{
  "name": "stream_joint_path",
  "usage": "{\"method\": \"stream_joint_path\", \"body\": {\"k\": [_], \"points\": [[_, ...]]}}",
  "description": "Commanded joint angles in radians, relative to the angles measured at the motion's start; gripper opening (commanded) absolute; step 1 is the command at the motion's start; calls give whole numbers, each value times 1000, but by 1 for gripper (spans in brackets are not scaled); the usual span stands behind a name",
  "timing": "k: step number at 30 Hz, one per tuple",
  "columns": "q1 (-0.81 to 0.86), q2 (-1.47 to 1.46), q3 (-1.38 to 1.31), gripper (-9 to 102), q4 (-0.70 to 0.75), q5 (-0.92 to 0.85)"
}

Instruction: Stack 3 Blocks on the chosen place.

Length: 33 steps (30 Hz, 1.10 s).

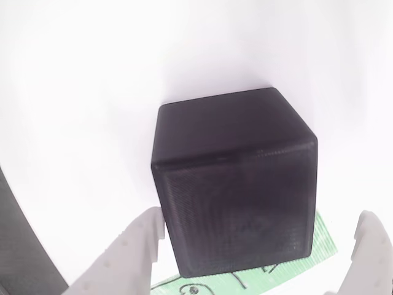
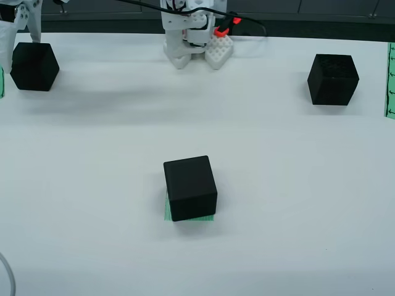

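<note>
In the view from above, one black block (image 2: 190,187) rests on the chosen place (image 2: 191,216), a green-striped square showing under the block's near edge. A second block (image 2: 333,79) stands at the right. The third block (image 2: 34,66) sits at the far left, with my open gripper (image 2: 21,36) over and around its top. The view that rides on the gripper shows this block (image 1: 233,184) close up. The white fingers (image 1: 132,255) stand apart on either side of its near face without holding it.
A second white gripper is at the back middle of the white table. A green-striped strip with pen marks (image 1: 270,270) lies under the left block's near edge. Another such strip (image 2: 390,80) lies at the right edge. A dark panel (image 1: 18,246) borders the table.
</note>
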Motion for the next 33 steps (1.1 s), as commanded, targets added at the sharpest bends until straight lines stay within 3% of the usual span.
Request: {"method": "stream_joint_path", "body": {"k": [1,9,22,33], "points": [[-28,-6,-48,39,12,-5],[-69,-29,21,38,12,-20],[-49,-69,28,20,14,-20],[-60,58,34,20,37,-18]]}}
